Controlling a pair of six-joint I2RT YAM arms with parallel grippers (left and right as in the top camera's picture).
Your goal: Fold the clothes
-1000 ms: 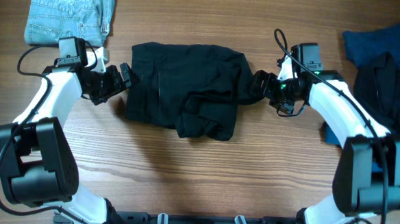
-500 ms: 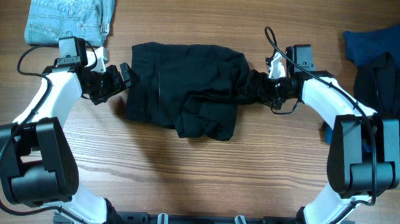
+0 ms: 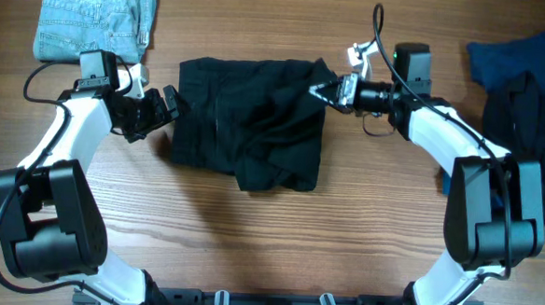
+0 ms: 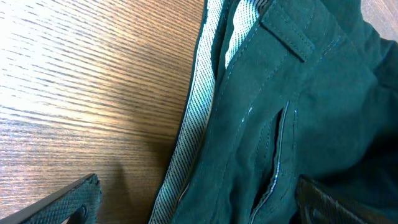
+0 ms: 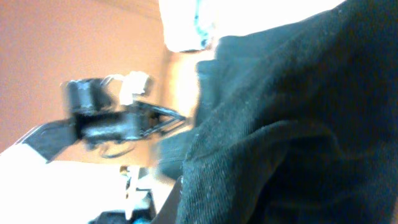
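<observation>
A black pair of trousers (image 3: pixel 246 128) lies crumpled at the middle of the table. My left gripper (image 3: pixel 167 107) is open at its left edge. In the left wrist view the waistband and a pocket slit (image 4: pixel 280 143) lie between the spread fingertips (image 4: pixel 74 199). My right gripper (image 3: pixel 324 90) is shut on the garment's right edge, holding it raised and drawn leftward over the rest. Dark cloth (image 5: pixel 298 124) covers the right part of the right wrist view and hides the jaws.
A folded pair of light blue jeans (image 3: pixel 94 22) sits at the back left. A heap of dark blue and black clothes (image 3: pixel 528 82) lies at the right edge. Bare wood runs along the table's front.
My right gripper has shut on the trousers' right edge and carried it up and to the left. The left arm has not moved.
</observation>
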